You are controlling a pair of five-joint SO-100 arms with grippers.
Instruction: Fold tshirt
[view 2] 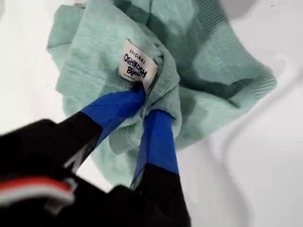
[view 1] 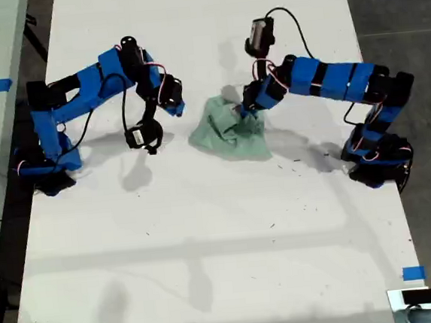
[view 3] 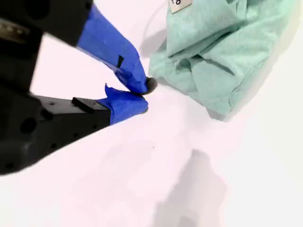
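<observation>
A white table fills most of the exterior view, with the crumpled mint-green tshirt lying on it just above the frame's centre and a blue tape piece at lower right.

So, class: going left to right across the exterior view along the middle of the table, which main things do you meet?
My second gripper → the tshirt → the base of the arm holding it.
</observation>
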